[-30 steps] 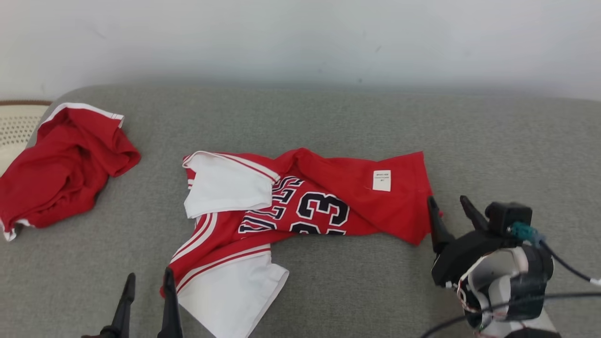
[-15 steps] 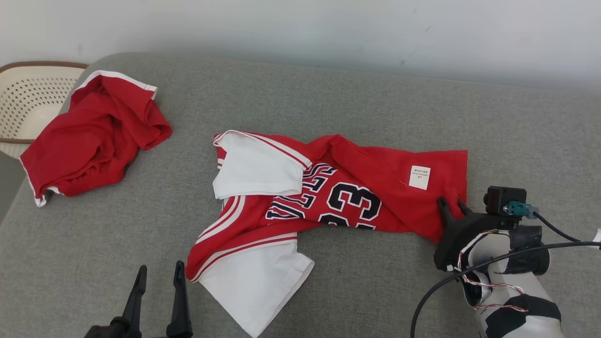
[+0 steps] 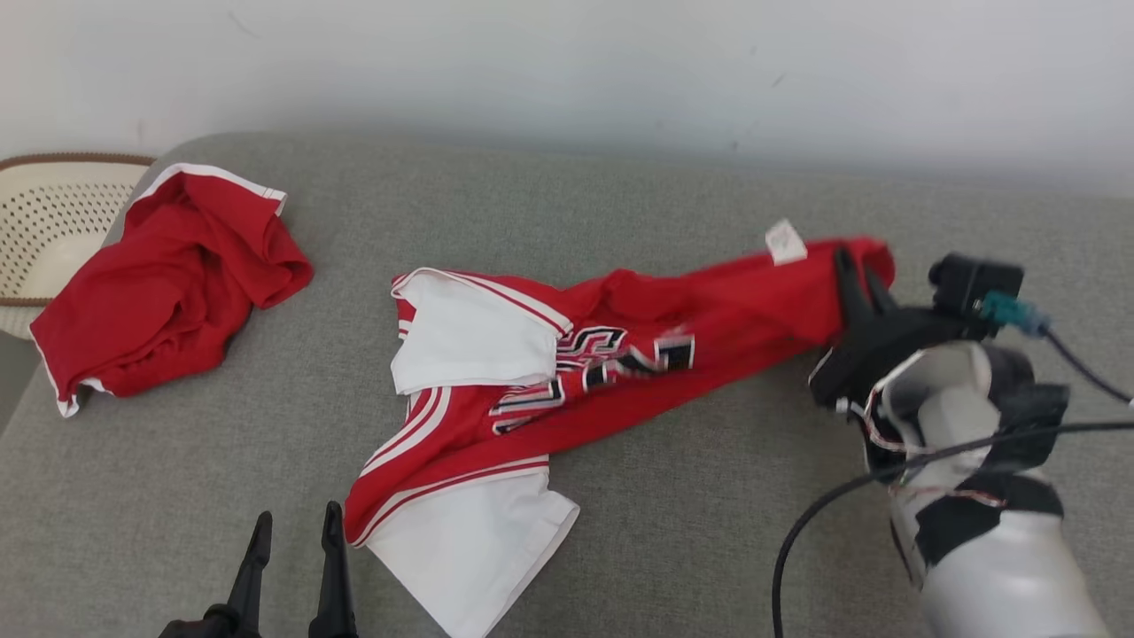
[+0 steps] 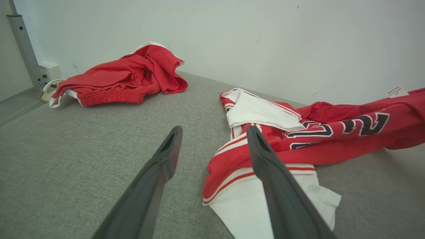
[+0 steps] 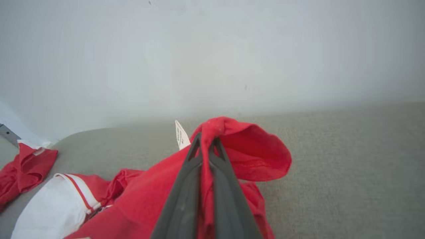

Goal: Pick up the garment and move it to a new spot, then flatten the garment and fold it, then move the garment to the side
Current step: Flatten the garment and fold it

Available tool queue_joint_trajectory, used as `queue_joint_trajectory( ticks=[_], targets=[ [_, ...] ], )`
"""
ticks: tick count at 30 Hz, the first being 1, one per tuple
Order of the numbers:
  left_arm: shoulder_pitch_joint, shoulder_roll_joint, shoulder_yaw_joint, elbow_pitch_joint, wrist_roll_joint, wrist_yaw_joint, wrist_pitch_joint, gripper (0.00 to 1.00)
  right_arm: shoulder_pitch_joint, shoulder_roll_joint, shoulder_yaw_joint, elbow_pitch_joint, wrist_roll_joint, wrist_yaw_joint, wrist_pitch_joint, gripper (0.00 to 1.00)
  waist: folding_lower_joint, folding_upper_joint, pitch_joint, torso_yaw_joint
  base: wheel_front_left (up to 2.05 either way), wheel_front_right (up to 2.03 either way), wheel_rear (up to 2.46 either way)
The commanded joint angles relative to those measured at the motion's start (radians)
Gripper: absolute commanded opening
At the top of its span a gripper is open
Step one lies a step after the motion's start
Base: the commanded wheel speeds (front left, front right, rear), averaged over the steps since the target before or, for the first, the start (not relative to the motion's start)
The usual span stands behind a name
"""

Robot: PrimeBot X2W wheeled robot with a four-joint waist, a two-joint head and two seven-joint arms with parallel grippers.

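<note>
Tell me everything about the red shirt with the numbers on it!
The jersey is red cloth with white panels, red-and-white stripes and black, white-edged numbers. It lies crumpled and stretched across the grey cushion. The right gripper is shut on one end, holding it raised, where a small white tag sticks up.

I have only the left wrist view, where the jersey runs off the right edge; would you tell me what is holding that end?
Observer: The right tool is shut on the jersey's red hem, fabric pinched between its fingers.
Operator: Where is the white label relative to that grip?
Observer: Just left of it in the right wrist view, standing up from the fabric.
Operator: What lies off the cushion's left end, past the red shorts?
Observer: A cream perforated basket with a brown rim.
</note>
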State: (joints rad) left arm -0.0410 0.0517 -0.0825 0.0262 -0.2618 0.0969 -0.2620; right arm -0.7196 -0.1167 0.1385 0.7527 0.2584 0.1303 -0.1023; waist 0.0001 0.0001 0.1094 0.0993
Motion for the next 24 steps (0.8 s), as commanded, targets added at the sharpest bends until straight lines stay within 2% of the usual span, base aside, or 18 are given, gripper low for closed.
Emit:
queue_joint_trajectory(
  ticks=[1, 8, 14, 19, 24],
  targets=[
    [0.016, 0.000, 0.002, 0.005, 0.006, -0.008, -0.004, 1.00, -0.028, -0.016, 0.014, -0.021, 0.021, 0.001, -0.003, 0.00, -0.0001, -0.0001, -0.021, -0.013, 0.00, 0.00, 0.00],
    [0.036, -0.001, -0.001, 0.003, -0.001, -0.003, -0.004, 1.00, -0.094, -0.059, 0.079, -0.099, 0.098, 0.001, 0.049, 0.00, -0.0001, -0.0001, -0.037, -0.015, 0.00, 0.00, 0.00],
    [0.043, -0.001, -0.002, 0.007, -0.009, -0.002, -0.004, 1.00, -0.098, -0.077, 0.104, -0.113, 0.125, 0.001, 0.074, 0.00, -0.0001, -0.0001, -0.030, -0.001, 0.00, 0.00, 0.00],
    [0.026, -0.001, -0.016, 0.009, -0.018, -0.003, -0.004, 1.00, -0.152, -0.096, 0.115, -0.070, 0.110, 0.001, 0.098, 0.00, -0.0001, -0.0001, -0.007, 0.022, 0.00, 0.00, 0.00],
    [-0.007, -0.001, -0.041, 0.018, -0.026, -0.008, -0.004, 1.00, -0.243, -0.105, 0.117, 0.045, 0.078, 0.001, 0.117, 0.00, -0.0001, -0.0001, 0.024, 0.059, 0.00, 0.00, 0.00]
  ],
)
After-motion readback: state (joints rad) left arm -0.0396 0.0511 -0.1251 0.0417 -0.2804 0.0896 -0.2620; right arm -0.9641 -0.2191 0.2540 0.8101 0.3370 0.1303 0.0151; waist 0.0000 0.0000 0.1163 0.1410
